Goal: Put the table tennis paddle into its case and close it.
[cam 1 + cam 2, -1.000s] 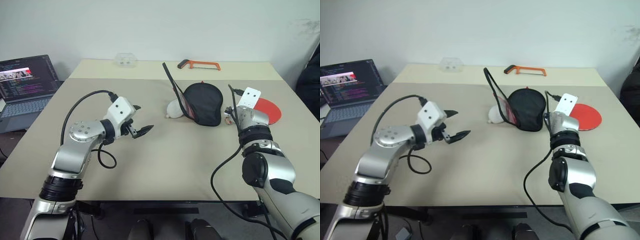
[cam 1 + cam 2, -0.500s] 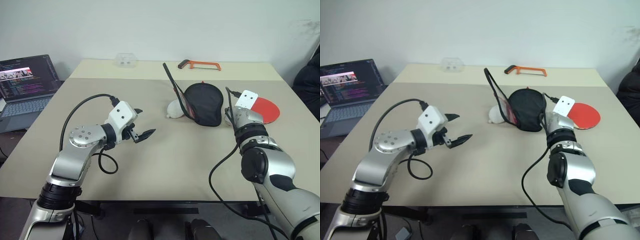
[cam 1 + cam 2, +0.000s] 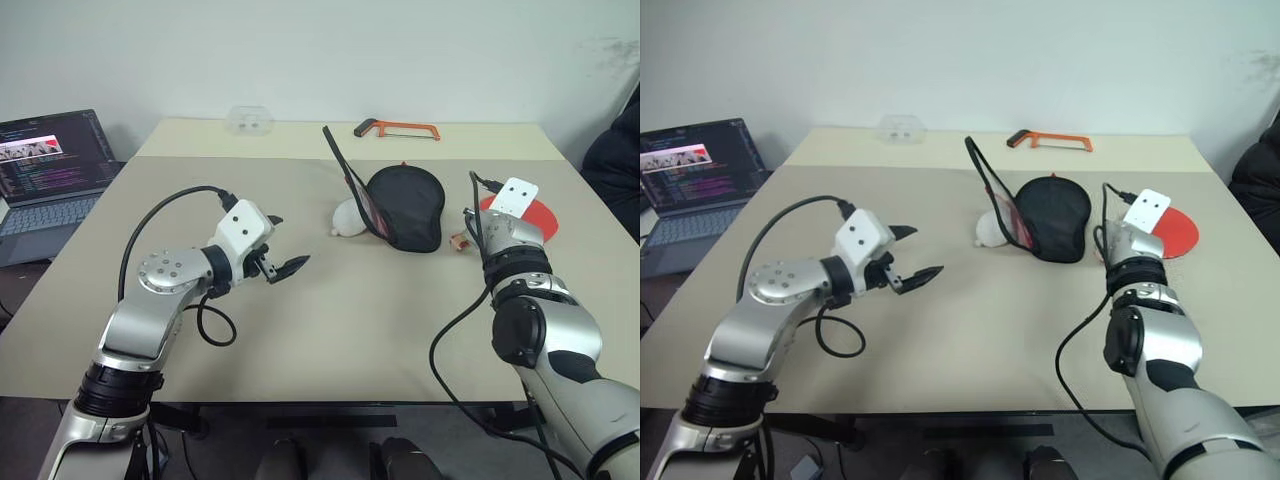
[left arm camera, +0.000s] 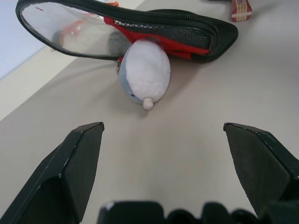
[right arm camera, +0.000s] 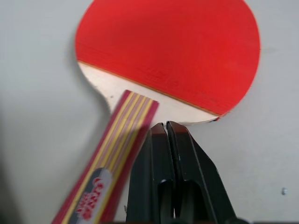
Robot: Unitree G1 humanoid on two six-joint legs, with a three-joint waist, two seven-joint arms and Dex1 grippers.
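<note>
The table tennis paddle (image 5: 168,51) lies flat on the table at the right, red face up, with its striped handle (image 5: 117,149) pointing toward the case. My right gripper (image 5: 167,125) is shut, fingertips pressed together over the blade's wooden neck. The handle lies beside the fingers, not between them. The case (image 3: 405,205) rests mid-table, black face up and unzipped, its clear, black-rimmed flap (image 3: 347,178) standing up. A small white plush toy sits against the case's open mouth. My left gripper (image 3: 285,258) hovers open over the table's left half, pointing at the plush toy.
An orange-framed hacksaw (image 3: 396,128) and a clear plastic box (image 3: 250,120) lie at the table's far edge. An open laptop (image 3: 50,165) stands off the table's left side. A person in dark clothing (image 3: 615,160) is at the right edge.
My right gripper has closed its fingers and shifted slightly to the right, beside the paddle's handle. The paddle, the case and my left arm have stayed put.
</note>
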